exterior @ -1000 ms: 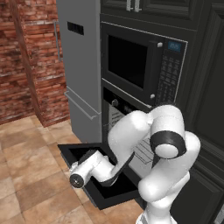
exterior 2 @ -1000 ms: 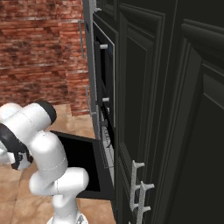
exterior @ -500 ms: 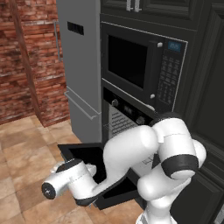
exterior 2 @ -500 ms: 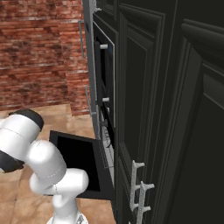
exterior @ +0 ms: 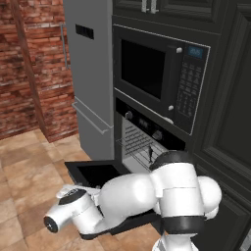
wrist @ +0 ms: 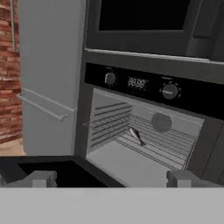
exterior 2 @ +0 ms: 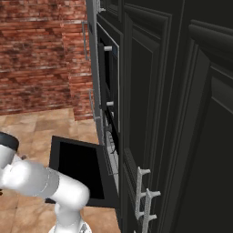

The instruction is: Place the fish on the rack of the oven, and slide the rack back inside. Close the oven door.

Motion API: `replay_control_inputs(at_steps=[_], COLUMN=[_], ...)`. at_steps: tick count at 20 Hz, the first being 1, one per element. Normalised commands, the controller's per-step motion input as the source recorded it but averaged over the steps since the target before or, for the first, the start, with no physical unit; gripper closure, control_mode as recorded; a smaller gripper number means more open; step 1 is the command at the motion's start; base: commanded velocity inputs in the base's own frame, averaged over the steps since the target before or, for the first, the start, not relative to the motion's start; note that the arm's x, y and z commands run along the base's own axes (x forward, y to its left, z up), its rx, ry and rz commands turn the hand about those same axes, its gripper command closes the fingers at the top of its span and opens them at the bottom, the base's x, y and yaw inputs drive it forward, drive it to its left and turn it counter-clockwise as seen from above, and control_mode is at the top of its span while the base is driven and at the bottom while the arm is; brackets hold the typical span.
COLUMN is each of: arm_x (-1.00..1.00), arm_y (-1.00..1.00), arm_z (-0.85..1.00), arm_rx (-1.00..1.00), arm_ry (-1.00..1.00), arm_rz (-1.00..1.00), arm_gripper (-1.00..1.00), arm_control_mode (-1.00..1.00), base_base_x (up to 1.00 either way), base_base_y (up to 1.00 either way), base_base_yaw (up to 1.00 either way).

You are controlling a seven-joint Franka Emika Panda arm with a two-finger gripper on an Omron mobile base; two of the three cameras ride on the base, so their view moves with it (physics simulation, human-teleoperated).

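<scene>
The black oven [wrist: 140, 83] stands open, and its oven door [exterior: 95, 172] lies flat with the glass facing up. The rack [wrist: 153, 142], a grid of silver wires, sits in the cavity with its front edge a little forward. On the rack lies the fish [wrist: 136, 135], small, slim and dark; it also shows as a dark speck, the fish [exterior: 150, 155]. My gripper [wrist: 111, 179] is open and holds nothing. It hangs low in front of the door's outer edge, well away from the fish. The hand [exterior: 71, 192] sits at the door's front left corner.
A black microwave [exterior: 162, 73] with a keypad is built in above the oven. The grey fridge [exterior: 90, 78] stands to the left, its bar handle [wrist: 43, 107] close to the door. Dark cabinets [exterior 2: 182, 113] fill the right, with brick wall and tiled floor [exterior: 24, 171] to the left.
The arm has swung down and left, drawing the hand from above the open door out past its front edge. The door still lies flat and the fish stays on the rack.
</scene>
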Motion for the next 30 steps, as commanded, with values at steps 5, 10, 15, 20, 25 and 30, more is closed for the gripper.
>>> replay_control_inputs(at_steps=[5, 10, 15, 20, 25, 30], arm_x=[-0.25, -0.32, -0.10, 0.00, 0.20, 0.55], arm_y=[0.40, 0.80, 0.54, 0.03, 0.00, 0.00], arm_z=[-0.88, -0.30, -0.64, -0.99, -1.00, -1.00], arm_rx=[-0.03, 0.00, 0.04, 0.07, 0.05, 0.08], arm_ry=[-0.44, -0.25, -0.28, -0.37, -0.36, -0.25], arm_rz=[-0.20, -0.36, -0.38, -0.32, -0.29, -0.17], arm_gripper=[-1.00, -1.00, -1.00, -1.00, -1.00, -1.00], arm_control_mode=[-1.00, -1.00, -1.00, -1.00, -1.00, -1.00], base_base_x=[0.00, 0.00, 0.00, 0.00, 0.00, 0.00], base_base_y=[0.00, 0.00, 0.00, 0.00, 0.00, 0.00], base_base_yaw=[0.00, 0.00, 0.00, 0.00, 0.00, 0.00])
